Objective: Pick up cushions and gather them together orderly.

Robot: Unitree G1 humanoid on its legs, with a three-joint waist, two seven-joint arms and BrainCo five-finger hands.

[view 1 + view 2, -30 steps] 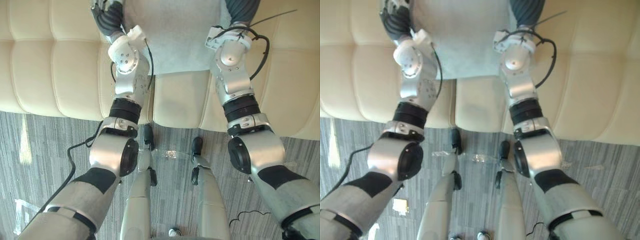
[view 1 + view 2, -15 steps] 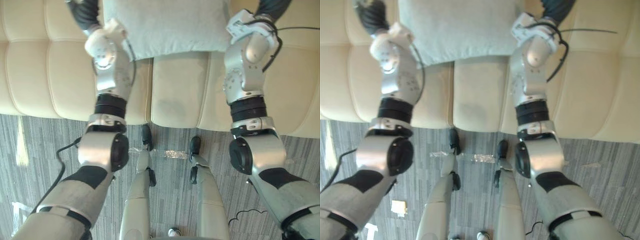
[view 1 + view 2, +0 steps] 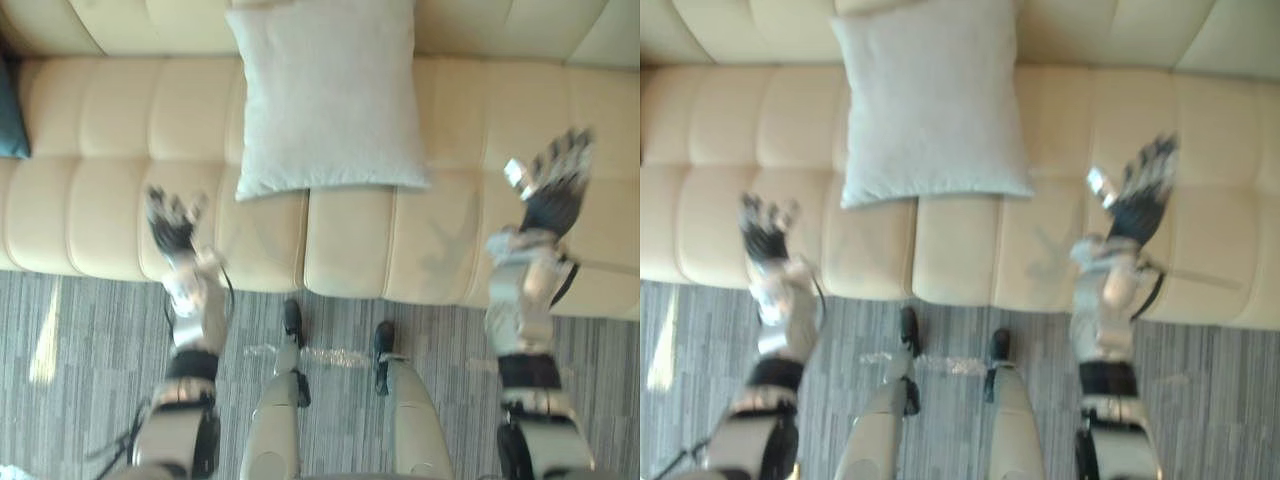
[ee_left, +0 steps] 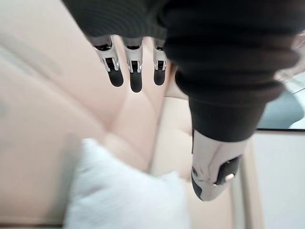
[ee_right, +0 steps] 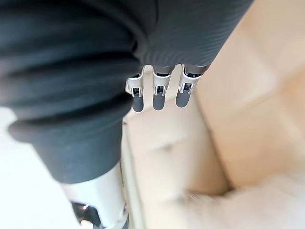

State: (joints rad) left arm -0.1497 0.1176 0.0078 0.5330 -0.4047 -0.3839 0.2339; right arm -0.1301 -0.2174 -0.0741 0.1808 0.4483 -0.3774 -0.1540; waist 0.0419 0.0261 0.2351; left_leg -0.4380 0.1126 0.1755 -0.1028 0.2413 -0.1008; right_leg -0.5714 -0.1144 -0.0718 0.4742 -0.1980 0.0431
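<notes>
Status: one pale grey cushion (image 3: 325, 100) lies on the seat of the cream sofa (image 3: 100, 190), its far edge up against the backrest, roughly midway between the two arms and close to square with the seat seams. Neither hand touches it.

The left hand (image 3: 172, 222) hovers over the front of the seat, to the left of the cushion and apart from it. Its fingers (image 4: 136, 71) are straight and it holds nothing. The right hand (image 3: 553, 185) is raised over the seat well to the right, fingers spread and empty. Its own wrist view confirms extended fingers with bare upholstery beyond them.

Assessment: this cushion appears placed and released. At the far left end of the sofa the edge of a dark teal cushion (image 3: 10, 120) shows, well apart from the grey one; too little of it is visible to be certain what it is. If it is a cushion, the gathering is judged incomplete, since the two are not side by side.

Surroundings: the seat between the two cushions carries nothing that would block a move. A scrap of clear film (image 3: 325, 355) lies on the grey striped carpet (image 3: 90, 330) in front of the sofa, clear of both hands.
</notes>
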